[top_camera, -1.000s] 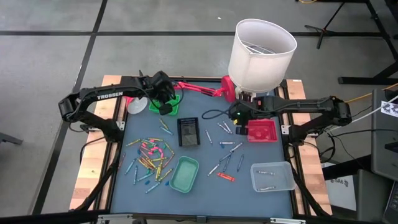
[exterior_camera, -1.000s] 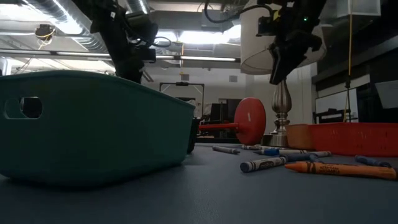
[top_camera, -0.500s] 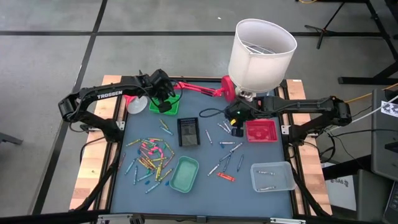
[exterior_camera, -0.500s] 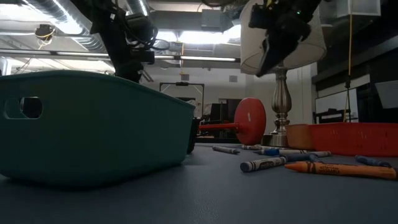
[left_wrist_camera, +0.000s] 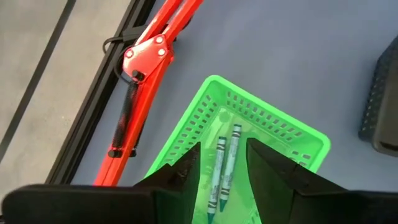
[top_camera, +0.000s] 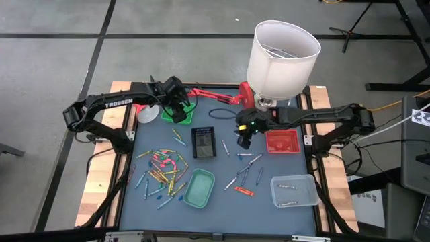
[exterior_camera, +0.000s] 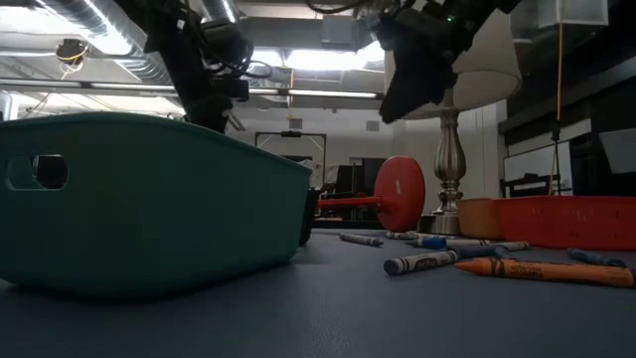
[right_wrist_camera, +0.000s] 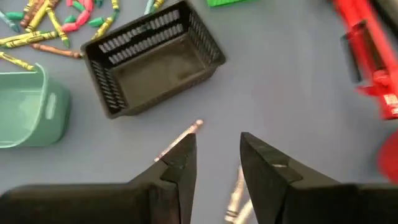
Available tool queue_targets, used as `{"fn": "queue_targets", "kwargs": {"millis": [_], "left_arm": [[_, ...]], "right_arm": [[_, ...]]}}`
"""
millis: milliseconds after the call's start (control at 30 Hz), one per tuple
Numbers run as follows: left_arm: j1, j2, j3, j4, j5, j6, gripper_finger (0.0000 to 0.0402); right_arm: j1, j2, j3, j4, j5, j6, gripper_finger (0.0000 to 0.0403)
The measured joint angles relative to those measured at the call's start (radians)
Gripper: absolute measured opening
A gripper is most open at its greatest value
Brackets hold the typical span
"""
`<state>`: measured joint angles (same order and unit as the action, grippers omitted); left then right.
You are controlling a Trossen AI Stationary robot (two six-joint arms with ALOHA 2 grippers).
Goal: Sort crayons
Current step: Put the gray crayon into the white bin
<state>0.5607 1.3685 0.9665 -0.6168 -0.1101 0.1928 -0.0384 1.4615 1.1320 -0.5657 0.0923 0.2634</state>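
High cam sits overhead, looking down at a slant, whole table and both arms in frame. Low cam sits at tabletop level right behind the teal tray, facing across into the room. Left wrist cam looks down close on the green basket. Right wrist cam looks down on the black basket, a bit farther off. Black basket also shows in high cam, teal tray in three views.
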Motion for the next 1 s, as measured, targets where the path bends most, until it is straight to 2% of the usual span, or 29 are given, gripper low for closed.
{"fn": "queue_targets", "kwargs": {"millis": [467,733,1000], "left_arm": [[-0.052,0.0,0.0,0.0,0.0,-0.003,0.0093],[-0.065,0.0,0.0,0.0,0.0,-0.007,0.0092],[-0.065,0.0,0.0,0.0,0.0,-0.008,0.0092]], "right_arm": [[0.125,0.241,0.0,0.146,0.065,0.043,0.0122],[0.123,0.354,0.0,0.169,0.101,0.143,0.0122],[0.123,0.419,0.0,0.228,0.109,0.152,0.0122]]}}
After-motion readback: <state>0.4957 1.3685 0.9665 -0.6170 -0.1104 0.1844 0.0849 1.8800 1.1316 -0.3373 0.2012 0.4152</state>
